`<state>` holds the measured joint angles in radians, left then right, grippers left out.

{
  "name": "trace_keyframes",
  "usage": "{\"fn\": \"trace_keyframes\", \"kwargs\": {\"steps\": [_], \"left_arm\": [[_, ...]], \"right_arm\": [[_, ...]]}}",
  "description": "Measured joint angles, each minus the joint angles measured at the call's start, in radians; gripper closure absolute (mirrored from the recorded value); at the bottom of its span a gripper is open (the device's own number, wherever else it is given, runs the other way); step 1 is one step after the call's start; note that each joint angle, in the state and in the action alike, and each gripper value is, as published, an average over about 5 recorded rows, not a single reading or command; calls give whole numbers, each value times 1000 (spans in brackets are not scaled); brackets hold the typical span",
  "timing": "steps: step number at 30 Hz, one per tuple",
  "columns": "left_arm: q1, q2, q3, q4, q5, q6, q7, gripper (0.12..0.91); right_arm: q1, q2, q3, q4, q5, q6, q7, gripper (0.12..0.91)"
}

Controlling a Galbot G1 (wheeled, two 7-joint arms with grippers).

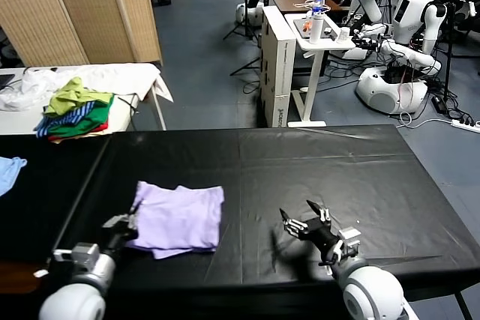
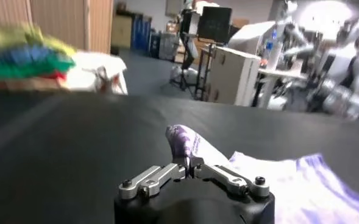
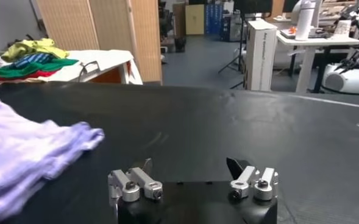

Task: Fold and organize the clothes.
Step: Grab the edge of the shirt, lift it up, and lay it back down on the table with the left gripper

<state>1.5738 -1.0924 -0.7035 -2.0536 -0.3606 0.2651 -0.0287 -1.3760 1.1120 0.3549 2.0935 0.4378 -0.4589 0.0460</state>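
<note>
Lying folded at lower left of the head view, long axis running left to right: pale lavender thin-fabric T-shirt [image 1: 180, 218], its left edge being pinched by the clamped left gripper [image 1: 132, 222]; gaping right gripper [image 1: 306, 219] idling empty, lower centre-right, well apart.

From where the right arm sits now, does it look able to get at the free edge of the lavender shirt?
Probably yes. The right gripper hangs open over bare black table, with nothing between it and the lavender shirt. The left gripper is shut on the shirt's opposite edge.
</note>
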Motion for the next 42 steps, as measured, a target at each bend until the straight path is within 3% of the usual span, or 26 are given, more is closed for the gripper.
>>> {"fn": "trace_keyframes", "kwargs": {"steps": [10, 14, 17, 20, 25, 33, 42], "left_arm": [[176, 223, -270, -63, -5, -5, -3, 860], [236, 262, -354, -93, -12, 13, -25, 860], [246, 253, -364, -127, -42, 50, -63, 860], [228, 219, -323, -172, -105, 88, -113, 860], [152, 113, -163, -235, -247, 121, -169, 860], [10, -42, 70, -230, -400, 120, -190, 860], [-88, -193, 277, -137, -323, 114, -174, 860]], "right_arm": [[5, 25, -14, -8, -10, 10, 0, 118], [4, 35, -20, -11, -19, 13, 0, 118], [-2, 39, -21, -10, -25, 13, 0, 118], [-12, 39, -17, -5, -30, 13, 1, 118], [-32, 33, -2, 5, -36, 12, 2, 118], [-52, 40, 3, 6, -51, 12, 2, 118], [-56, 37, 11, 8, -56, 10, 3, 118]]}}
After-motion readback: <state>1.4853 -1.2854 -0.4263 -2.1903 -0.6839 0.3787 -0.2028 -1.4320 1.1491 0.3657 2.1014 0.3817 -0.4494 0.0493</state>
